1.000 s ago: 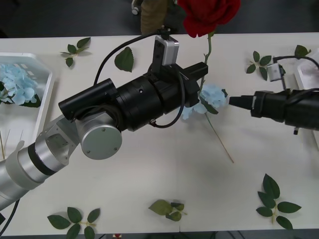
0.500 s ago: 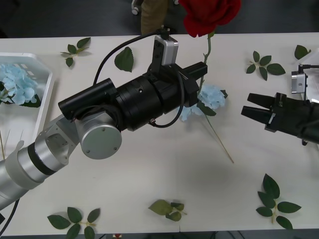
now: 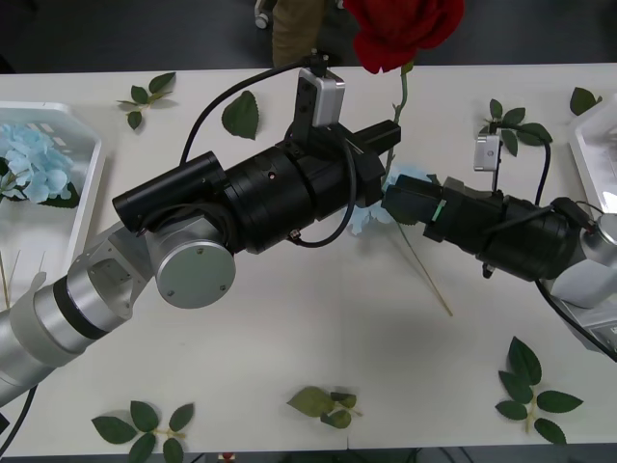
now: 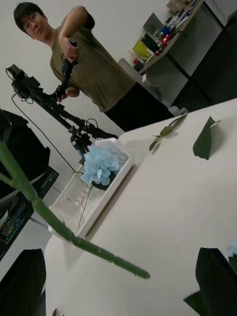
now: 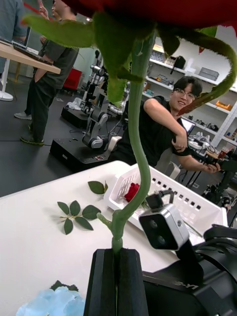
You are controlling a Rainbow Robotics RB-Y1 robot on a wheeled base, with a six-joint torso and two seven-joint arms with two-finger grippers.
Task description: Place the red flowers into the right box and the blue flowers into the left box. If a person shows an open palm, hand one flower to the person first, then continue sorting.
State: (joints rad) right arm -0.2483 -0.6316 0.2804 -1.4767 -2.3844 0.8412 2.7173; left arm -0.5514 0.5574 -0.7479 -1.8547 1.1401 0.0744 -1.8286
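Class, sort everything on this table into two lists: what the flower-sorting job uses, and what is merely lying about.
Part of the job:
- red rose, stem clamped in the left gripper
- blue flower lying on the table, with the right gripper well above it
- blue flower in the left box
- right box

Lying about:
- loose leaf sprigs
- single leaf

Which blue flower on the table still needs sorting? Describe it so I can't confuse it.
Start at the middle of the white table, where the two grippers meet. The loose blue flower lies flat there, under the left gripper holding the red rose upright. Unlike the blue flowers in the left box, it lies on bare tabletop.
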